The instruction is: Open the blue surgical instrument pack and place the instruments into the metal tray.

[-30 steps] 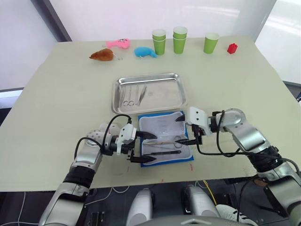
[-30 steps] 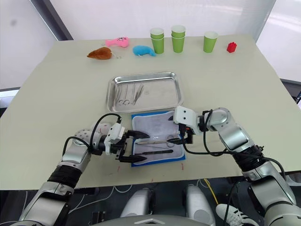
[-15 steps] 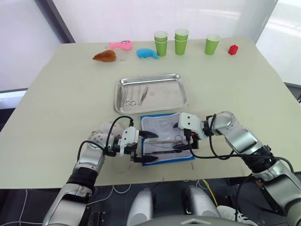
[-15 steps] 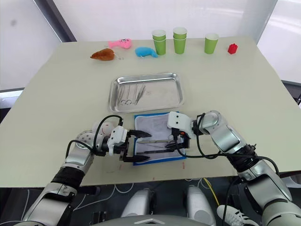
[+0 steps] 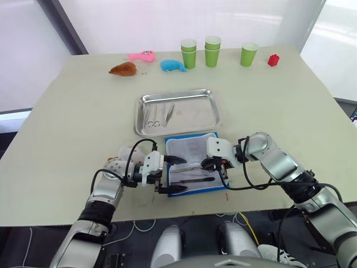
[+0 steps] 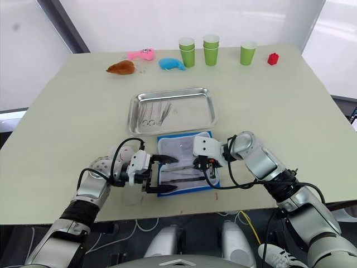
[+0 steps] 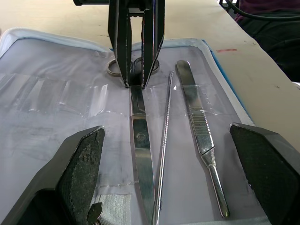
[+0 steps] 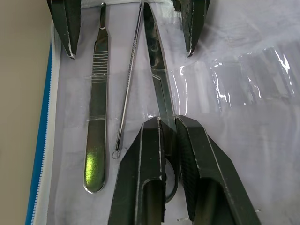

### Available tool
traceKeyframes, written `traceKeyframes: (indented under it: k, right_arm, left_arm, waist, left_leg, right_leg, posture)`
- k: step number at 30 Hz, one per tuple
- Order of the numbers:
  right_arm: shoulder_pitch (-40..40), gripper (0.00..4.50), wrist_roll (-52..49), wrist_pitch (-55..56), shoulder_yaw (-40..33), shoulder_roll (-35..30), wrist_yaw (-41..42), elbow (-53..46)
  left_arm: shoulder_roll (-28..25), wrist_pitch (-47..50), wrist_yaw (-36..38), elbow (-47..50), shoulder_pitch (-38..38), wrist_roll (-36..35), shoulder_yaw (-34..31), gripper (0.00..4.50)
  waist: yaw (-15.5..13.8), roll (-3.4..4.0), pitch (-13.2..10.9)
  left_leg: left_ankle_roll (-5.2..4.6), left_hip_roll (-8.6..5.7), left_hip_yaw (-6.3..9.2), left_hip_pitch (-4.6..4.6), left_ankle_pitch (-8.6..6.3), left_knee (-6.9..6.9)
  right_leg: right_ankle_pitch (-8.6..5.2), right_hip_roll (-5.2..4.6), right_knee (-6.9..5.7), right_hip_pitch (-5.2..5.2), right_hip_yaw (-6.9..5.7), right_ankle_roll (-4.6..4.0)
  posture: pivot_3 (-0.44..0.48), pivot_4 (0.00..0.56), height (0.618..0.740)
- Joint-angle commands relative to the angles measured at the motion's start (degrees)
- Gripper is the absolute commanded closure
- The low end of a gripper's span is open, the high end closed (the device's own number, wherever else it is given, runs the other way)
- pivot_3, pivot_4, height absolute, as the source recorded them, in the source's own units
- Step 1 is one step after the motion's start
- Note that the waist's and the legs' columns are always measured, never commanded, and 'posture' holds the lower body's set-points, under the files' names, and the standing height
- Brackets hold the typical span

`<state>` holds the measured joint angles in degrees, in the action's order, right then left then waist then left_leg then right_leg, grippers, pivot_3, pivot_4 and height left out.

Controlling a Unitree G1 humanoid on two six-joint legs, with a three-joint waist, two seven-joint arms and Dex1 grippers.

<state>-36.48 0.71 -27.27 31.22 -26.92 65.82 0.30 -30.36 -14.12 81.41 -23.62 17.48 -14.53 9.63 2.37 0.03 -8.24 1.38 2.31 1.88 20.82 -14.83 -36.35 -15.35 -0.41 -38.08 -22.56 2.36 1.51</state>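
The pack (image 5: 192, 162) lies open on the table (image 5: 72, 117), just in front of the tray (image 5: 192, 114). Inside it, on the pale lining, lie scissors (image 7: 140, 140), a thin probe (image 7: 164, 140) and a flat handle (image 7: 199, 126). The right gripper (image 8: 168, 136) is clamped on the scissors near their ring end. The left gripper (image 5: 170, 175) rests at the pack's left edge, fingers wide apart, with the scissors' blade end between them. Four instruments (image 5: 159, 113) lie in the tray's left part.
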Motion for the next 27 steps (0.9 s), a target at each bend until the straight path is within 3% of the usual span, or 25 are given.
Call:
traceKeyframes:
  k: [1,27]
  right_arm:
    - [-0.5,4.31,1.0,0.3,0.2,0.2,-0.6,0.2]
    - [-8.5,4.31,4.1,-14.7,4.0,-3.6,2.4,-14.7]
  left_arm:
    - [0.3,2.9,0.1,-4.0,-3.5,3.8,3.9,0.00]
    - [1.8,4.0,-1.9,-4.6,-4.1,4.6,4.8,0.00]
  waist:
    - [0.0,-0.01,0.0]
    - [-0.4,0.05,0.1]
  left_leg:
    - [0.00,0.00,0.00,-0.01,0.00,0.00]
    - [0.00,-0.07,0.05,0.08,0.00,0.00]
  right_leg:
    - [0.00,0.01,0.00,0.00,0.00,0.00]
    - [-0.01,-0.07,0.04,-0.01,-0.03,0.00]
  posture:
    - [0.000,0.150,0.740]
    - [0.000,0.150,0.740]
